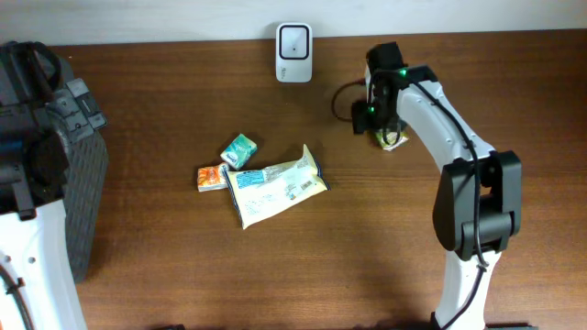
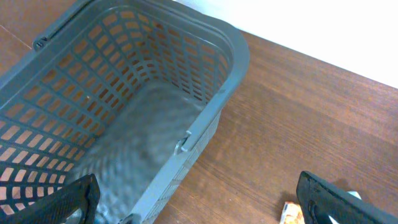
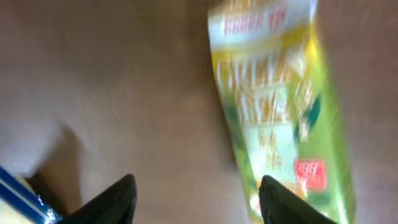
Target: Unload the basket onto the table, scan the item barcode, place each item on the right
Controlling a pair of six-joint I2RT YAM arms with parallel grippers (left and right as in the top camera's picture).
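The table (image 1: 183, 275) showed open wood along the lower edge. The grey basket (image 2: 124, 93) filled the upper left, with the left gripper (image 2: 198, 190) spread wide over its rim. The green-yellow snack packet (image 3: 280, 112) lay flat at upper right. The right gripper (image 3: 198, 190) stood spread, one finger overlapping the packet's edge.

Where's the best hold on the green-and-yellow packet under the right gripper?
Come straight down from above on the packet and pinch across its narrow width, near the middle. It lies flat on the table and is long and slim, so the long edges probably suit the right gripper.
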